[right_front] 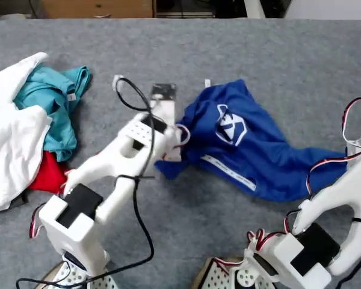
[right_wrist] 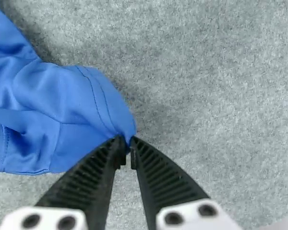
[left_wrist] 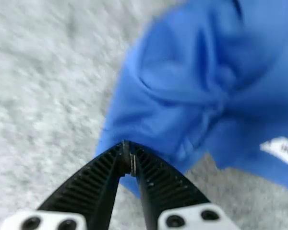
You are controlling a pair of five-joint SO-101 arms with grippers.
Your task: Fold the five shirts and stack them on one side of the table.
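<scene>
A blue shirt (right_front: 240,144) with a white emblem lies crumpled right of the table's middle. My left gripper (right_front: 170,147) is at its left edge; in the left wrist view the black jaws of the left gripper (left_wrist: 127,160) are shut and empty over the blue shirt (left_wrist: 197,86). My right gripper (right_front: 348,170) is at the shirt's right end near the table's right edge. In the right wrist view the right gripper (right_wrist: 126,143) is shut and empty above a corner of the blue shirt (right_wrist: 53,110), which rests on the grey table.
A heap of shirts sits at the left edge: a white shirt (right_front: 12,138), a teal shirt (right_front: 54,102) and a red shirt (right_front: 48,171) underneath. Grey carpet-like table cover (right_front: 289,54) stretches bare behind the blue shirt. Both arm bases stand at the front edge.
</scene>
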